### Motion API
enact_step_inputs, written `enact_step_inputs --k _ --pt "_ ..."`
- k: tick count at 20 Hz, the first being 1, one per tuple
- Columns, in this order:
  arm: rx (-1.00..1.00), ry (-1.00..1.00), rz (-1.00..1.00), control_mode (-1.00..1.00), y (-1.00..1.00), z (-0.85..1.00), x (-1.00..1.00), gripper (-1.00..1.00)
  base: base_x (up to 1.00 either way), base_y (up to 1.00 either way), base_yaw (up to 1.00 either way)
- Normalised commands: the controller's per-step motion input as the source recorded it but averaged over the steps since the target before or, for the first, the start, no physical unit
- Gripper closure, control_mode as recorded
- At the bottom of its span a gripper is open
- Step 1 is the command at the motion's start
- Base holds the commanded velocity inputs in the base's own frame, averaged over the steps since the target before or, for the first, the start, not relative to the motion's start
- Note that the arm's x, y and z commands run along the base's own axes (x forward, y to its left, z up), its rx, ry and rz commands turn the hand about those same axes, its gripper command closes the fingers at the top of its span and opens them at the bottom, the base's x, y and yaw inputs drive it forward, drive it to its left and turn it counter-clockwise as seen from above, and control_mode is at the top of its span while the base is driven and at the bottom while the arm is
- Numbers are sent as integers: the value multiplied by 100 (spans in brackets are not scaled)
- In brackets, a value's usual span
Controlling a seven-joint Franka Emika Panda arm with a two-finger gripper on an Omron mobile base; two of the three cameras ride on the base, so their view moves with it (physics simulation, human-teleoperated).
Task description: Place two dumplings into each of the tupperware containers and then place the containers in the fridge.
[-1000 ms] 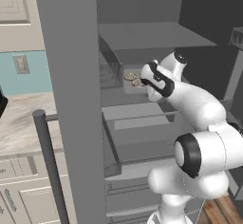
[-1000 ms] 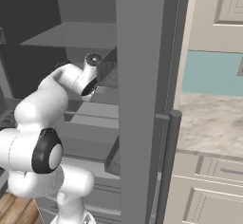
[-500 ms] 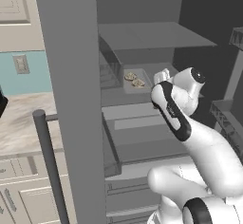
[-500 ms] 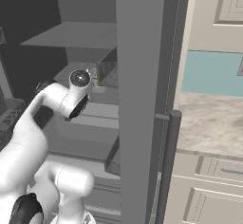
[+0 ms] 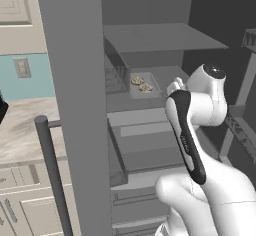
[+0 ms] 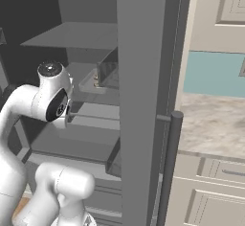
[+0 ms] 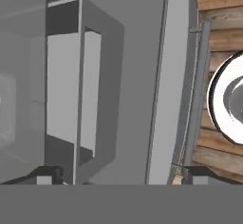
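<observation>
The arm has drawn back from the fridge shelf, and the pincer (image 7: 118,175) is spread wide with nothing between its tips. One container (image 5: 151,84) lies flat on a shelf inside the open fridge (image 5: 150,45), well apart from the pincer. Two dumplings (image 5: 141,83) sit in it, side by side.

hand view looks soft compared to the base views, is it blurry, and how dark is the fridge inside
Hand view: soft, smeared edges on the fridge, fingers dim. Left base view: sharper, flat lighting, tupperware container with dumplings legible. Right base view: interior shadowed, container barely discernible.
</observation>
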Motion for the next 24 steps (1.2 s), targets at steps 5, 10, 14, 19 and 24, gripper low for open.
enact_step_inputs --k 5,10,14,19,24 --pt "-18 24 20 -100 -3 32 -100 -100 0 0 0" --pt "-9 10 25 -100 0 49 -100 -100 0 0 0" --pt "0 0 22 -100 -1 58 -88 -100 0 0 0" --pt "-6 1 5 -100 -8 35 -81 -100 0 0 0" --pt "-9 4 5 -100 -24 5 -42 -100 0 0 0"
